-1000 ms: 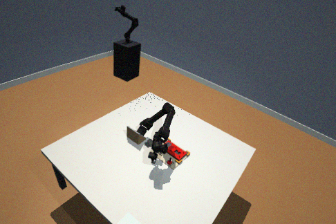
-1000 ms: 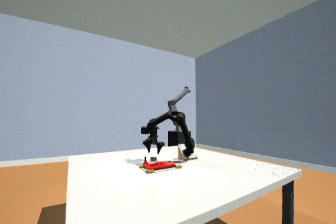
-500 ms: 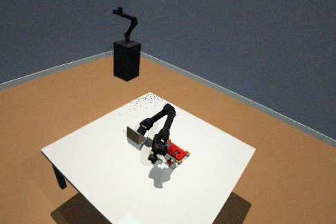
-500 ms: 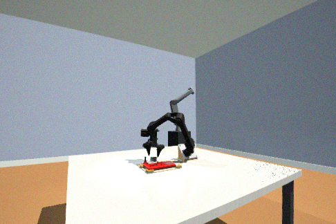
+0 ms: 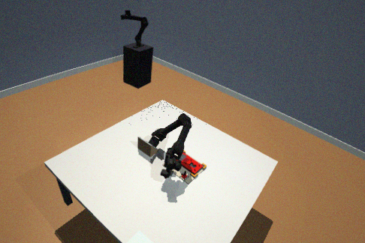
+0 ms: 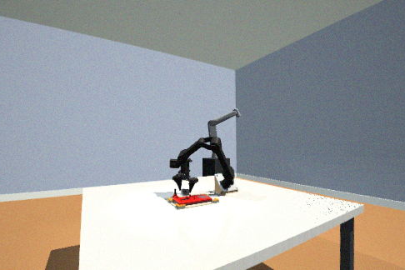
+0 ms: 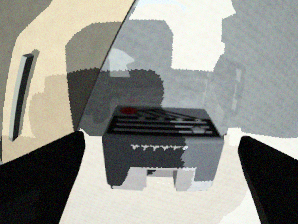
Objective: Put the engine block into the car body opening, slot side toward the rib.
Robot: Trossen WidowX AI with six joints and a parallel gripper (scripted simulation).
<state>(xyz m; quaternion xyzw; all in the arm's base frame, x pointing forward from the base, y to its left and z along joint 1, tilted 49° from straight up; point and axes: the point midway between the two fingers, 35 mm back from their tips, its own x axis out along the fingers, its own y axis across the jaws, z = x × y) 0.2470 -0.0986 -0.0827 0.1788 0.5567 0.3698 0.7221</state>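
Note:
The engine block [image 7: 165,155] [image 6: 185,192] is a small grey block with a dark ribbed top and a notch low in its near side. It stands upright on the white table [image 7: 85,200]. My gripper [image 7: 164,143] [image 6: 185,189] is open, pointing down, with a finger on either side of the block and a gap at each side. In the top view the arm hides the block. The red car body [image 5: 194,166] [image 6: 192,200] lies beside the gripper. Its opening and rib cannot be made out.
A beige board [image 7: 50,107] with a narrow dark slot or bar lies left of the block in the wrist view. A small red part [image 5: 184,175] is near the car body. An upright panel [image 5: 146,147] stands by the arm's base. Another arm stands on a black pedestal [image 5: 137,67] off the table.

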